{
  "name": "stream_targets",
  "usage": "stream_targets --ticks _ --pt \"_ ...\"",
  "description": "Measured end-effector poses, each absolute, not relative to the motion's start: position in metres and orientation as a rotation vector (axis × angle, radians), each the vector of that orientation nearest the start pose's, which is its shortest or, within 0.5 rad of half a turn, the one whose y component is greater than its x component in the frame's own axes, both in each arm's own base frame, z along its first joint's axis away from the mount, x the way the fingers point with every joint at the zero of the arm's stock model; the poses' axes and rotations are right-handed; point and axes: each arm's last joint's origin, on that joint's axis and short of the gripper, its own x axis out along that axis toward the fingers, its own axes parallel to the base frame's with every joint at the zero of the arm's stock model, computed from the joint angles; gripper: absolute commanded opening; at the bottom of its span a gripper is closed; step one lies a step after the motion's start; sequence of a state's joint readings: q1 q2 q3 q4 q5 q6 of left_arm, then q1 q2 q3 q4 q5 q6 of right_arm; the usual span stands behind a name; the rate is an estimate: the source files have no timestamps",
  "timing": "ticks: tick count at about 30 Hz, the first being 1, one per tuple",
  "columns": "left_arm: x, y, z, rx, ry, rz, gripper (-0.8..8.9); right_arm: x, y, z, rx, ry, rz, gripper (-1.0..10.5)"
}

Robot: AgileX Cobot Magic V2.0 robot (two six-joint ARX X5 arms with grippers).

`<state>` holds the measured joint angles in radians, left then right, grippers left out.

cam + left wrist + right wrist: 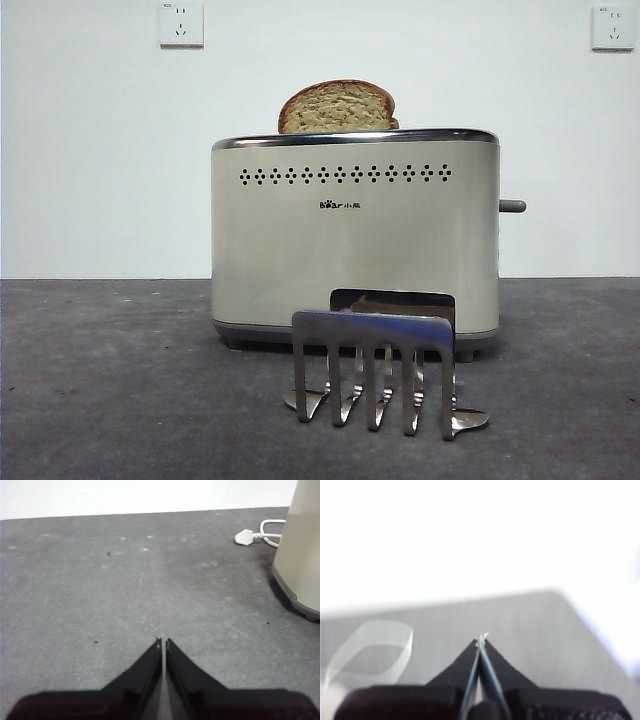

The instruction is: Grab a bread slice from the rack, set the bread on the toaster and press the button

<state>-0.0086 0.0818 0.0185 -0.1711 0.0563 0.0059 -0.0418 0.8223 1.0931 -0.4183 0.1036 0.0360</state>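
White wall (90,150), two sockets (181,24), grey table (110,380)

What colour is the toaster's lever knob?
Dark grey; the button shows best in the front view, at the toaster's narrow end.

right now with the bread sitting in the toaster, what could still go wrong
1. The lever knob is short and sticks out sideways from the toaster; a shut pincer pressing it may slip off.
2. The slice of bread stands well above the slot, so it might not ride down cleanly.
3. The toast rack stands close in front of the toaster, where a low approach might clip it.
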Motion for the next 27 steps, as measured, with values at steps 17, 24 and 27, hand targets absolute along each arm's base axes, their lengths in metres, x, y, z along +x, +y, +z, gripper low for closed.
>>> stream_targets --ticks 17,24,27 --pt "0.099 -0.002 0.147 0.0 0.237 -0.065 0.18 0.101 -0.007 0.166 -0.081 0.126 -0.185 0.0" --pt "0.099 -0.002 0.147 0.0 0.237 -0.066 0.18 0.095 -0.008 0.154 -0.092 0.174 -0.195 0.0" --pt "0.099 -0.002 0.147 0.0 0.237 -0.066 0.18 0.095 -0.008 0.154 -0.094 0.174 -0.195 0.0"
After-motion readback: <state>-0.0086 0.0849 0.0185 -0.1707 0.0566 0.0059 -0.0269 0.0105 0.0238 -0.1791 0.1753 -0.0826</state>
